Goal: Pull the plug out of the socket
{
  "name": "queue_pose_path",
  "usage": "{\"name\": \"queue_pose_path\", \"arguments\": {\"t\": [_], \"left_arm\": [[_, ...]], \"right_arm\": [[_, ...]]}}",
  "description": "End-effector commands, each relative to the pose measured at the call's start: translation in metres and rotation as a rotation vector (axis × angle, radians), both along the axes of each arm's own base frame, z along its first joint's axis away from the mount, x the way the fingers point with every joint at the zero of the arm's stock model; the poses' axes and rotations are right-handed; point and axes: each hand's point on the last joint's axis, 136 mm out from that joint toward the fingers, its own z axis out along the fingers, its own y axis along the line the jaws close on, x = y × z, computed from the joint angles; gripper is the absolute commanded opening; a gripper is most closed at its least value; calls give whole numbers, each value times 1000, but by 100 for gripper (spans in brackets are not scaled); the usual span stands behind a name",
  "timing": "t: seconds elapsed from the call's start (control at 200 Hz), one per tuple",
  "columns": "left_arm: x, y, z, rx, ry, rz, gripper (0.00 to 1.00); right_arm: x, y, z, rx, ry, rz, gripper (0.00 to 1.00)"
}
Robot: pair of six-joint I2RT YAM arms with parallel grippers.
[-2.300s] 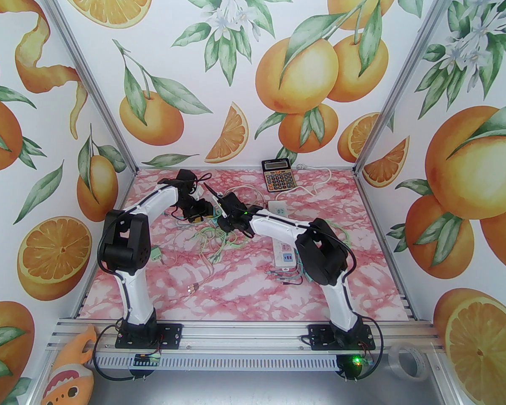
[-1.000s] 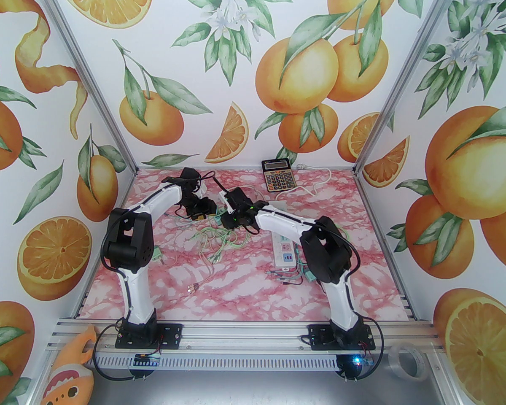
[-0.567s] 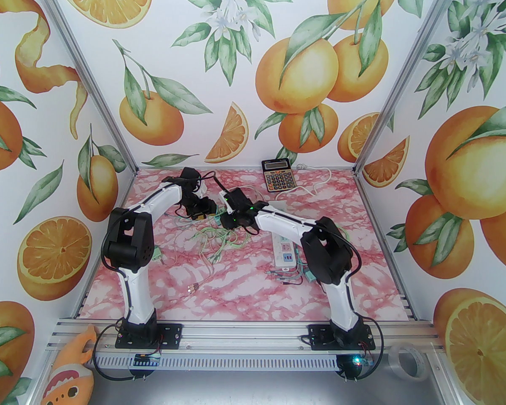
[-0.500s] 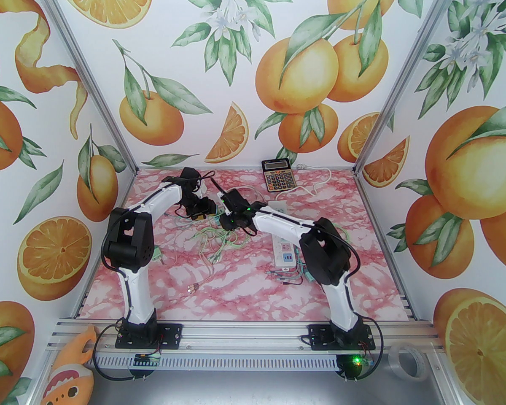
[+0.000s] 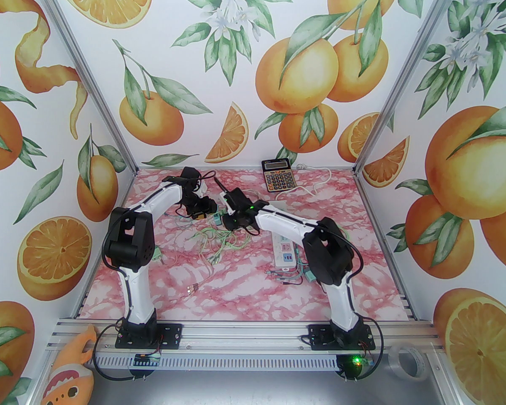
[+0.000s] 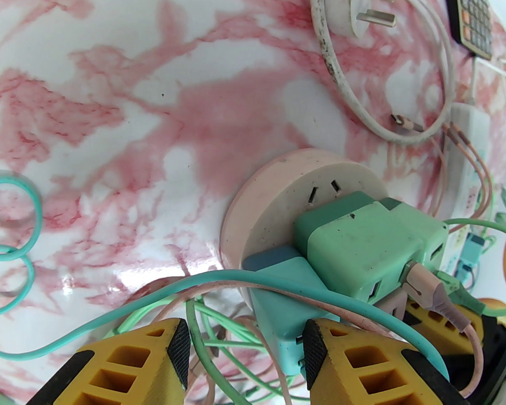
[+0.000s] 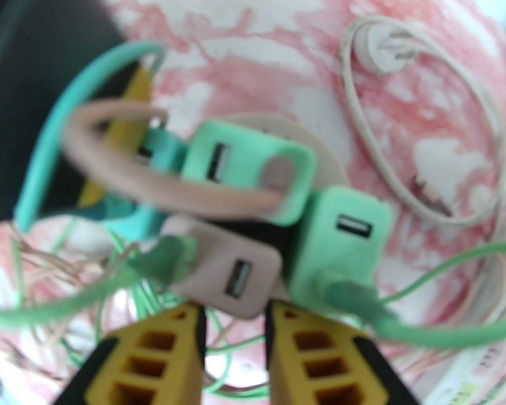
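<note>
We find a pink marbled table (image 5: 244,285) where both arms meet over a round pink socket (image 6: 278,192), toward the far middle and mostly hidden from above by the wrists. Two green plugs (image 6: 362,243), a teal plug (image 6: 278,306) and a pink plug (image 7: 232,276) crowd its face under tangled cables (image 6: 232,274). The left gripper (image 6: 246,338) is released, with the teal plug just beside one pad and clear of the other. The right gripper (image 7: 234,331) is blurred. Its narrow jaws sit at the pink plug's corner, and we cannot tell if they pinch it.

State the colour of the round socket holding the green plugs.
The round socket has a pale pink rim and cream top; left wrist view shows it best.
</note>
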Motion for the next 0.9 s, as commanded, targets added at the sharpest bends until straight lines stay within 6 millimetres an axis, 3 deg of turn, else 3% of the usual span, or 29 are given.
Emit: {"name": "queue_pose_path", "arguments": {"t": [0.0, 0.245, 0.646, 0.676, 0.891], "left_arm": [[-30, 8, -53, 117, 154, -23, 49], [-29, 4, -45, 97, 141, -17, 49], [-33, 2, -47, 81, 146, -10, 49], [-33, 2, -47, 80, 143, -10, 49], [-30, 2, -48, 83, 147, -10, 49]], "right_arm": [[20, 13, 49, 173, -84, -31, 30], [19, 10, 52, 215, -47, -115, 53], [25, 2, 13, 33, -41, -179, 54], [30, 7, 21, 39, -60, -180, 54], [27, 15, 7, -75, -77, -160, 54]]}}
